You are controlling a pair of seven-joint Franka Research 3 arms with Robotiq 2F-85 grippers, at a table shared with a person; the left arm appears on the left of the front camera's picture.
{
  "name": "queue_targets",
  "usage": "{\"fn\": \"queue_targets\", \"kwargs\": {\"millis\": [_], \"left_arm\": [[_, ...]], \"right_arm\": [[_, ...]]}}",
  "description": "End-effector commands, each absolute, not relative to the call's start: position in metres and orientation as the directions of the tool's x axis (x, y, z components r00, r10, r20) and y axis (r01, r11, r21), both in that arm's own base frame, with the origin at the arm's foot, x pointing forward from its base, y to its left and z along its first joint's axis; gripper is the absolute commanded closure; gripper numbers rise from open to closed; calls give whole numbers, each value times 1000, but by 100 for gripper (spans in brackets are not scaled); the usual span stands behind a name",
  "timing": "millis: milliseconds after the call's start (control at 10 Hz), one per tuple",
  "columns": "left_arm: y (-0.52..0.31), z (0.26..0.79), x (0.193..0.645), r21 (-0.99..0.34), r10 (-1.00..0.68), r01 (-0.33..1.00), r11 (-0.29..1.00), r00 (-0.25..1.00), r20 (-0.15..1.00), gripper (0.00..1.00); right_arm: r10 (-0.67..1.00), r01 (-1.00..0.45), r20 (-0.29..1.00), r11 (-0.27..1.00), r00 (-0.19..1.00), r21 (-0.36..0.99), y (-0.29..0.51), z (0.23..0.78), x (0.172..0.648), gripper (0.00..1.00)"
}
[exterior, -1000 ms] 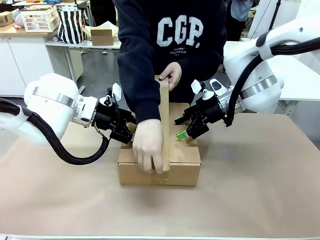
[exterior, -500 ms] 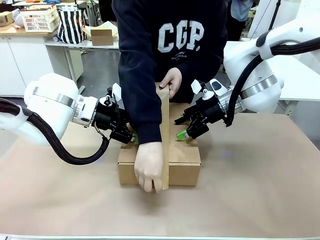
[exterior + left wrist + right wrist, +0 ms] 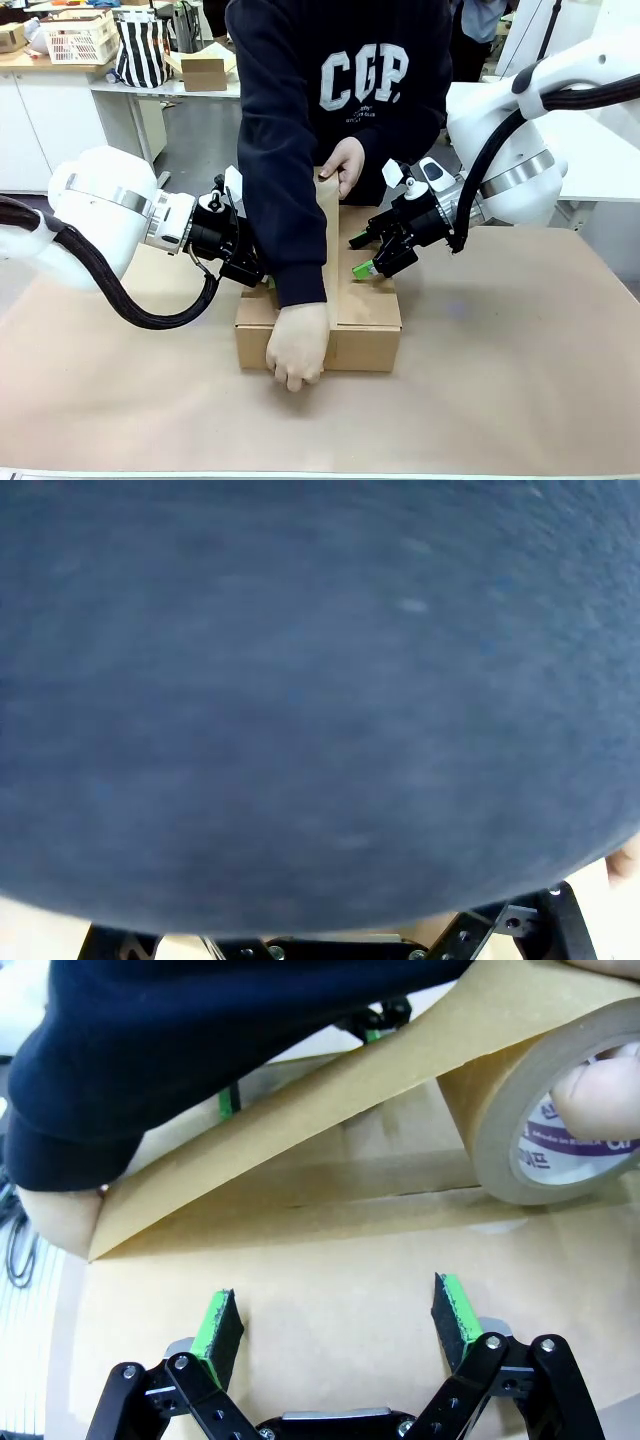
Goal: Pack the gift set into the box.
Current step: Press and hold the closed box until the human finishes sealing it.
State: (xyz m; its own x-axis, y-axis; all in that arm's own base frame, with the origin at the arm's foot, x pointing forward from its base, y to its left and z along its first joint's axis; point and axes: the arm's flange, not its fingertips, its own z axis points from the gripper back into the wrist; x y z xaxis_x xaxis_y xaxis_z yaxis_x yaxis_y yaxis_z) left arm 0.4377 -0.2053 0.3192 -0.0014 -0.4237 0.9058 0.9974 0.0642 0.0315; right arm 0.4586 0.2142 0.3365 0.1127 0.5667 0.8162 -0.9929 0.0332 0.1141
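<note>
On the near side of the worktop, the person's hand presses the free end of a brown tape strip down over the front wall of the box, apparently to anchor it before the run along the lid seam is laid flat. The box sits closed at the middle of the worktop, flaps down, so the packing looks finished and sealing is the step in hand. Just behind, the right tool rests over the right side of the lid with its green pads spread wide and gripping nothing, most likely steadying the flap so the seam keeps shut. The left tool sits against the box's left top edge, largely hidden behind the person's dark sleeve; it is spread wide. Farther back, the person's other hand holds the tape roll raised above the box's far edge, keeping the strip taut.
</note>
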Motion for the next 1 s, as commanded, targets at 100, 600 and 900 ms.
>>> {"fn": "queue_targets", "kwargs": {"millis": [100, 600, 900], "left_arm": [[-205, 319, 436, 36, -426, 997, 62, -6, 905, 0], [-205, 319, 436, 36, -426, 997, 62, -6, 905, 0], [-205, 319, 436, 36, -426, 997, 62, -6, 905, 0]], "right_arm": [[565, -992, 817, 45, 120, 115, 214, 335, 459, 0], [565, -992, 817, 45, 120, 115, 214, 335, 459, 0], [565, -992, 817, 45, 120, 115, 214, 335, 459, 0]]}}
